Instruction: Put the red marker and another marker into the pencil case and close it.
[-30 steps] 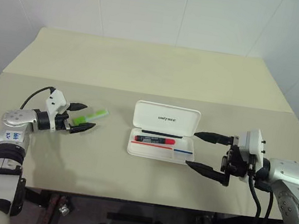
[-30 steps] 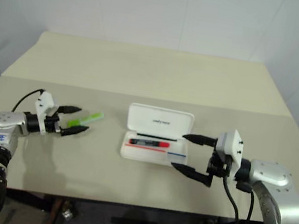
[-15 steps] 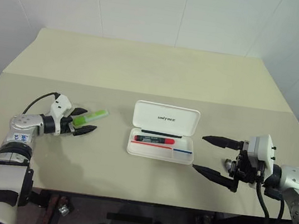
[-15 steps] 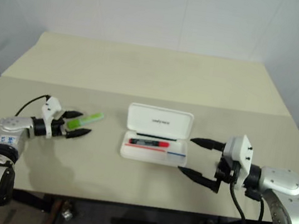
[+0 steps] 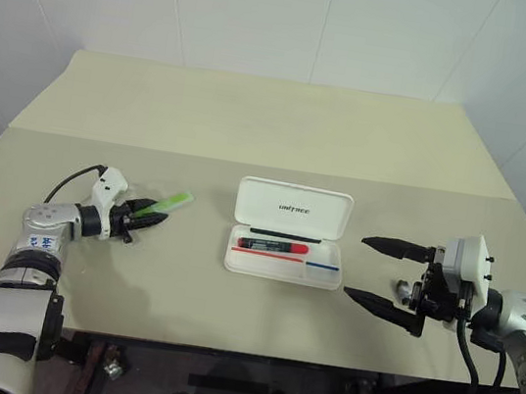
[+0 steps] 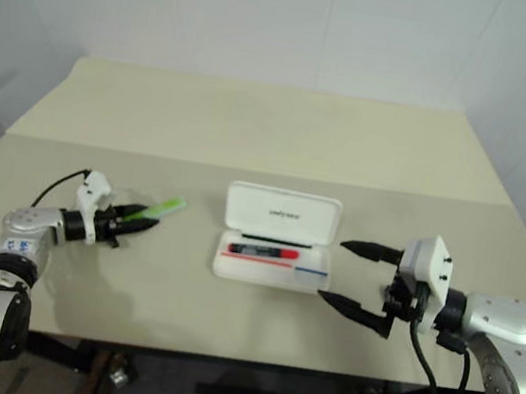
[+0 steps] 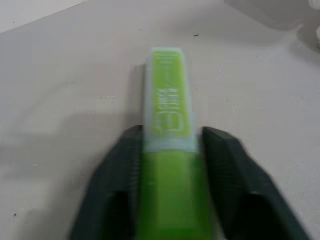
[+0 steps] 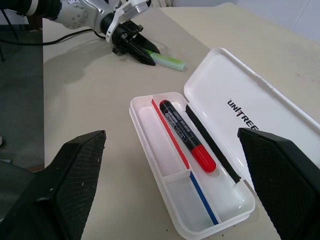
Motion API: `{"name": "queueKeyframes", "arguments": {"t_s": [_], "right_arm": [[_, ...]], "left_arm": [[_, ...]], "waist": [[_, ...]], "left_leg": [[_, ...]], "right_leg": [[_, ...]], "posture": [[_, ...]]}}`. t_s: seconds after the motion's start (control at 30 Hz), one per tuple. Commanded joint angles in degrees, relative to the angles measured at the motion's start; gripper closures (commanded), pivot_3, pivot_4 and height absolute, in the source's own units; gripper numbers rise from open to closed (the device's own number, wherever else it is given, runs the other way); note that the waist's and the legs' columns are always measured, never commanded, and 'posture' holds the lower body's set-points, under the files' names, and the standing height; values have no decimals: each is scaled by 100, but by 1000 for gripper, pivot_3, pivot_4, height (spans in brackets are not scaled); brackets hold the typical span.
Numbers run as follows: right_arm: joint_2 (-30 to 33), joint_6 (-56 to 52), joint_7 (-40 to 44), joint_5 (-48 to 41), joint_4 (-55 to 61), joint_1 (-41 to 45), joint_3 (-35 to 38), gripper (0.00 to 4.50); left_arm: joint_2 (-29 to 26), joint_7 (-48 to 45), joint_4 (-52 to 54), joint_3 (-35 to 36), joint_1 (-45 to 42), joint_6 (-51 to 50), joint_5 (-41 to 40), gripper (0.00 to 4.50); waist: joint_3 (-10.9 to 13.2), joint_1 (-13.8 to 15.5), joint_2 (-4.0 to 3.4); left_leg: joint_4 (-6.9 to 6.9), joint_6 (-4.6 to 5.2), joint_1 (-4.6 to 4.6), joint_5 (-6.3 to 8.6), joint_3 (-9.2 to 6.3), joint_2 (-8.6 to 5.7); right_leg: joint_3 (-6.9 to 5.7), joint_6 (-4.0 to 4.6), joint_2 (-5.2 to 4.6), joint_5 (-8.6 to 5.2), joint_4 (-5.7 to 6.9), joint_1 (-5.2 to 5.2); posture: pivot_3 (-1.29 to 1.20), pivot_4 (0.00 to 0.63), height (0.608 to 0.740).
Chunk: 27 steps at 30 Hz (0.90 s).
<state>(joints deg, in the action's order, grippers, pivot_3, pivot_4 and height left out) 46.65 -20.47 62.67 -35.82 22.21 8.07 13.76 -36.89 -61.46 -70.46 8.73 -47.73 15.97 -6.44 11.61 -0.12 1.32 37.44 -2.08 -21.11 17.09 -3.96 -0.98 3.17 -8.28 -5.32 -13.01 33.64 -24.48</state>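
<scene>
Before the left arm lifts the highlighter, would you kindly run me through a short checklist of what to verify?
1. Left gripper closed on the highlighter: ok, a finger sits against each side of its body.
2. Highlighter off the table: not ok, it seems to lie flat.
3. Pencil case open: ok, lid stands back.
4. Red marker in the case: ok, it lies in the long compartment.
5. Room for the highlighter: ok, space beside the marker looks free.
6. Right gripper clear of the case: ok, open and apart from its right end.
</scene>
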Motion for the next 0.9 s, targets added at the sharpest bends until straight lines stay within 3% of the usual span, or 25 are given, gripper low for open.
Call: {"name": "queueKeyframes", "arguments": {"t_s": [0.03,0.43,0.63,0.9], "right_arm": [[69,20,-45,-65,157,67,106,0],[23,136,56,52,-53,162,-8,0],[137,150,277,-38,-150,64,197,0],[368,296,696,-1,-672,-223,679,0]], "left_arm": [[32,-97,26,58,-22,-29,-33,3393],[71,-492,434,205,106,124,-219,3393],[-114,-1260,1441,234,533,-20,-504,3393],[-247,-1911,3376,74,1063,-993,-1013,3393]], "waist": [[0,1,0],[0,1,0],[0,-17,0],[0,12,0]], "left_leg": [[0,0,0,0,0,0],[-1,0,-3,0,0,0],[-5,0,-3,0,0,1],[-2,0,-6,0,0,1]], "right_leg": [[0,0,0,0,0,0],[0,-1,0,0,0,0],[1,0,0,0,11,-1],[1,0,-1,0,4,0]], "posture": [[0,150,740],[0,150,740],[0,150,740],[0,150,740]]}}
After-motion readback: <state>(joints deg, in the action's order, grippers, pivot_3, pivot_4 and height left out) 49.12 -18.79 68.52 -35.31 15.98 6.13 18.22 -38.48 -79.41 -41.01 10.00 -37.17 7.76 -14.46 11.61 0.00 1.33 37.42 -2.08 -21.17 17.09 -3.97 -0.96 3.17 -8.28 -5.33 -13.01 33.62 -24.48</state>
